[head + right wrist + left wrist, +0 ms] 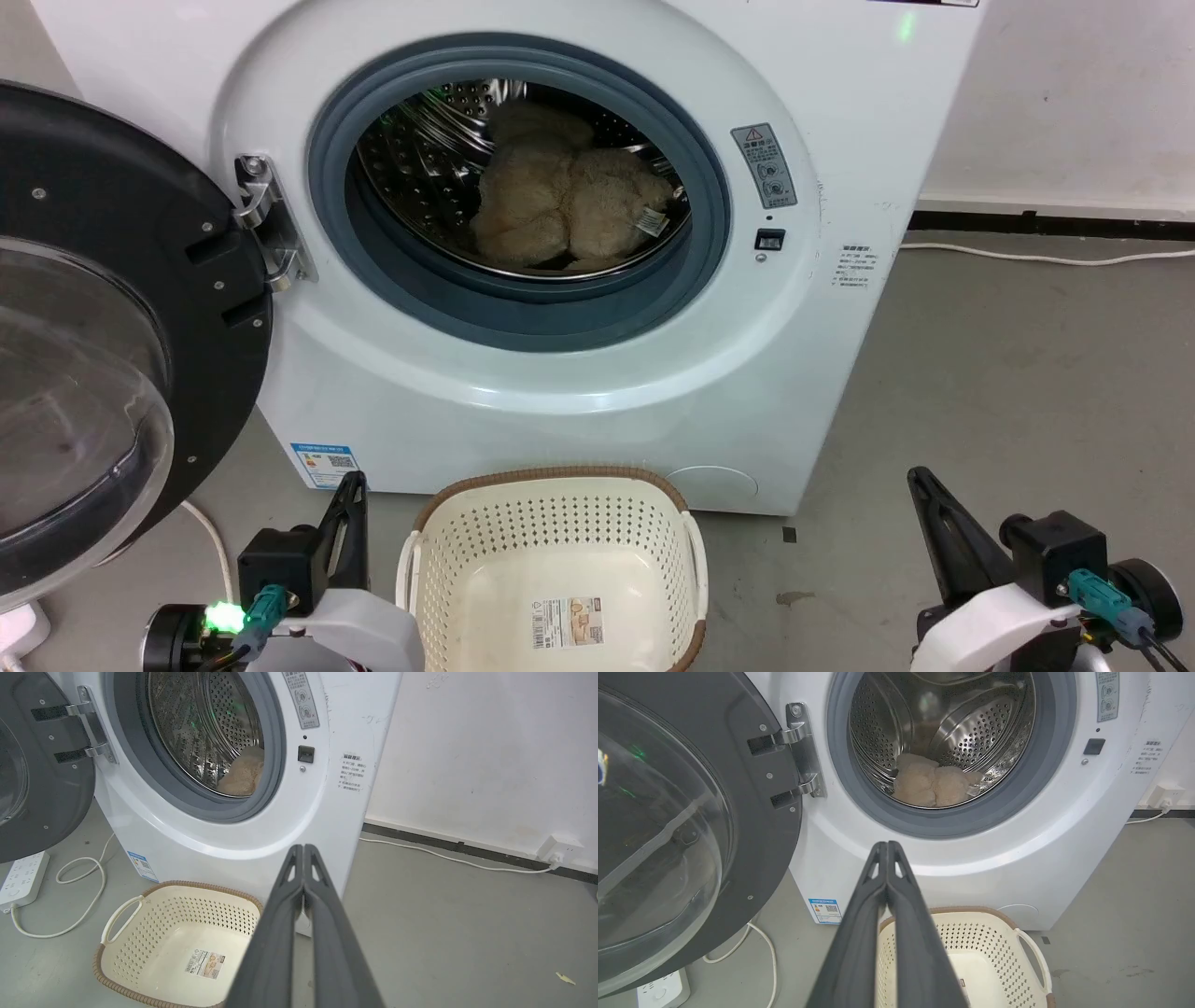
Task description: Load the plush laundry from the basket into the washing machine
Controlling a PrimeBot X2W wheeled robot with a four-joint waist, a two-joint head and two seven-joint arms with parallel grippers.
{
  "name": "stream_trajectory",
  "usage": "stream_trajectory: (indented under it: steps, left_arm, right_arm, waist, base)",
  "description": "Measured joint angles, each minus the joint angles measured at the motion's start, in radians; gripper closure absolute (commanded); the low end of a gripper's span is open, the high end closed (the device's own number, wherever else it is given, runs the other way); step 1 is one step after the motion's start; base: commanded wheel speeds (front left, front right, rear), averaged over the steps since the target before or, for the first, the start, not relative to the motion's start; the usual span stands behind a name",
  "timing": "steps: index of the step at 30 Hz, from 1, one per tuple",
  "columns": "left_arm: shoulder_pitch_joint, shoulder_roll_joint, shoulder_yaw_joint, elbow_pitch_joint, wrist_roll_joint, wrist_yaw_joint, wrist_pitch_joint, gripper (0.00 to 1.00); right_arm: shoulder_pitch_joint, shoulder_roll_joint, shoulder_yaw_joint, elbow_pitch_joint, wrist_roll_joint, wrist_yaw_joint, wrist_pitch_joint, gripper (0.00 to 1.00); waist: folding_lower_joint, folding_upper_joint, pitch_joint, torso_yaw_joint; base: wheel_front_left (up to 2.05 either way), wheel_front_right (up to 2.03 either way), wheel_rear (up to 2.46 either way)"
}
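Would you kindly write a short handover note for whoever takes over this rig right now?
Left gripper: shut, empty, left of the basket.
Right gripper: shut, empty, right of the basket.
Plush laundry: inside the washing machine drum.
Basket: on the floor before the machine, holding just its sticker.
Done: loading looks complete.
Left: nothing to load; door stands open.

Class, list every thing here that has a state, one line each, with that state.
washing machine door, open
plush laundry, inside the drum
basket, upright, empty
left gripper, shut, holding nothing
right gripper, shut, holding nothing
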Motion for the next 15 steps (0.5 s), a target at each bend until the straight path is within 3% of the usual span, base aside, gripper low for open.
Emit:
stream_trajectory:
  steps: [15]
  left_arm:
    - [0.0, 0.0, 0.0, 0.0, 0.0, 0.0, 0.0, 1.0]
  right_arm:
    - [0.0, 0.0, 0.0, 0.0, 0.0, 0.0, 0.0, 1.0]
  waist:
    - [0.0, 0.0, 0.0, 0.0]
  base:
    - [0.0, 0.0, 0.0]
